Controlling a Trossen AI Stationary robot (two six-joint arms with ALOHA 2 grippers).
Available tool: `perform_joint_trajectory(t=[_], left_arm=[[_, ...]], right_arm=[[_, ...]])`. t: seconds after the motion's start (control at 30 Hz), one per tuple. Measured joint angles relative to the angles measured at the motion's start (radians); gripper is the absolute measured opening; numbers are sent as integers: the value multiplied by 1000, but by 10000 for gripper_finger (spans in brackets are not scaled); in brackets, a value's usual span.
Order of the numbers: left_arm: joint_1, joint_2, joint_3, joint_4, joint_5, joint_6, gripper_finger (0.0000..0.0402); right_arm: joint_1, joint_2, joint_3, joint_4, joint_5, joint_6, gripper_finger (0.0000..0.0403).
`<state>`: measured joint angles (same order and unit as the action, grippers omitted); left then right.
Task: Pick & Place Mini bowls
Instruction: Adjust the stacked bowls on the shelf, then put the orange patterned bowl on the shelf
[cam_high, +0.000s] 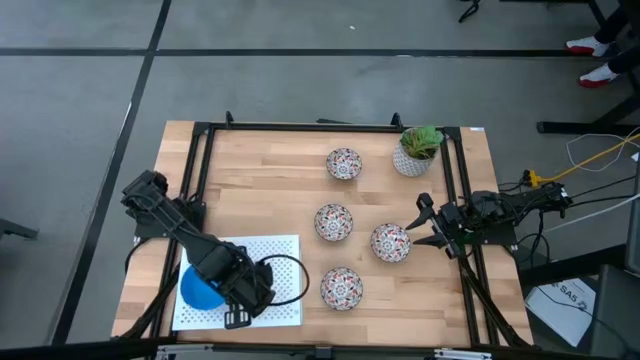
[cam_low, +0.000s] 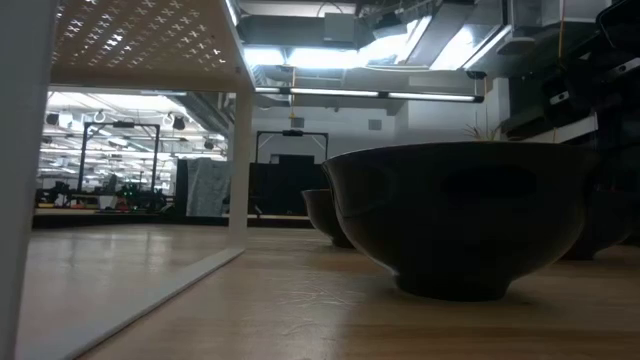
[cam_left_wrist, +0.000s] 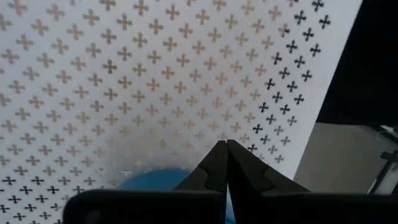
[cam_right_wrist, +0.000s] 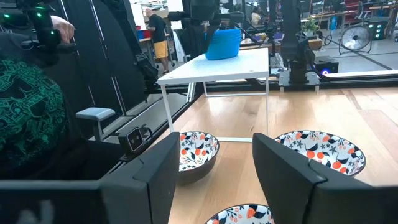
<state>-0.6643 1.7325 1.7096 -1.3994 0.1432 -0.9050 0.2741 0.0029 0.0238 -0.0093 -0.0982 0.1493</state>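
Observation:
Four floral mini bowls stand on their bases on the wooden table: one at the far side, one in the middle, one toward the right, one near the front. Blue mini bowls sit on a white perforated shelf; in the right wrist view they appear as a stack. My left gripper hovers shut over the shelf, beside the blue bowls. My right gripper is open, just right of the right-hand floral bowl, and faces three floral bowls.
A white pot with a green plant stands at the table's far right corner. The white shelf stands on thin legs at the near left. A black frame borders the table. People stand in the room beyond.

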Motion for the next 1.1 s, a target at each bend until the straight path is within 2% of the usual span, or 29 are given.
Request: perform_joint_trajectory(t=[0.17,0.3,0.5,0.8,0.9,1.1], left_arm=[[-16,-23,10,62,-3,62,2],[15,-76,11,155,-71,166,1],[120,-138,12,177,-190,405,2],[322,-167,12,200,-348,825,2],[400,-167,12,248,-353,930,1],[552,-167,12,344,-275,1084,1]], right_arm=[[0,0,0,0,0,0,200],[0,0,0,0,0,0,200],[0,0,0,0,0,0,200],[0,0,0,0,0,0,200],[0,0,0,0,0,0,200],[0,0,0,0,0,0,200]])
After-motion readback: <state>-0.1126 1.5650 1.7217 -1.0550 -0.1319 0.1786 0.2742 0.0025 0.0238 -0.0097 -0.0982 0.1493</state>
